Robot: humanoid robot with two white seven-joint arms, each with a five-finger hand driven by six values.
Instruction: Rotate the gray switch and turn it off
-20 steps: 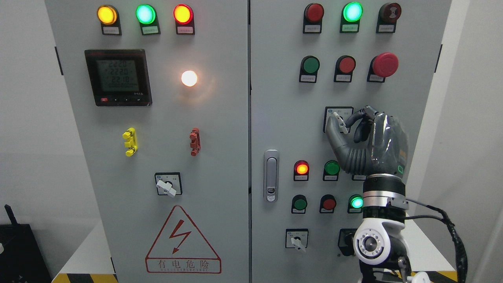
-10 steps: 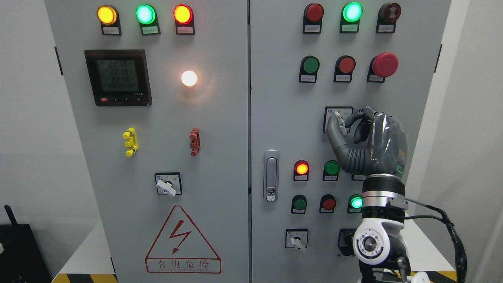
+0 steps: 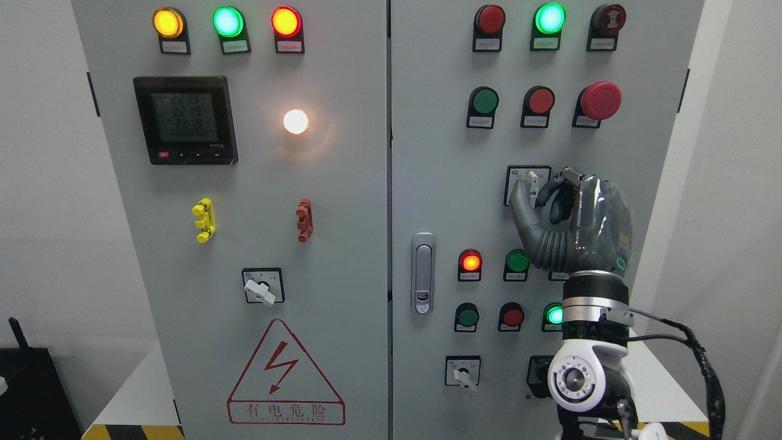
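On the cabinet's left door (image 3: 342, 244), a dark meter (image 3: 185, 120) sits near the upper left corner; a lit white lamp (image 3: 295, 121) glows to its right; lower down a small selector (image 3: 262, 286) points its white lever down to the right, above the red warning triangle (image 3: 285, 374); moving across the centre seam, the right door (image 3: 440, 153) carries a door latch (image 3: 422, 273) near its left edge, then rows of red and green buttons; a red mushroom button (image 3: 600, 100) sits toward its upper right corner.

The gray switch (image 3: 531, 182) lies at mid-height of the right door, toward its right edge, on a pale square plate; its small pale lever stands close to upright, pinched between dark thumb and fingers (image 3: 519, 201); the right robot hand (image 3: 559, 208) rises from below on its white wrist, curled and closed on that lever; the left arm does not show.

Judging by the near-vertical lever, the turn looks well under way; whether this is the off position cannot be read from here; what seems left is to finish the twist if needed and let go.
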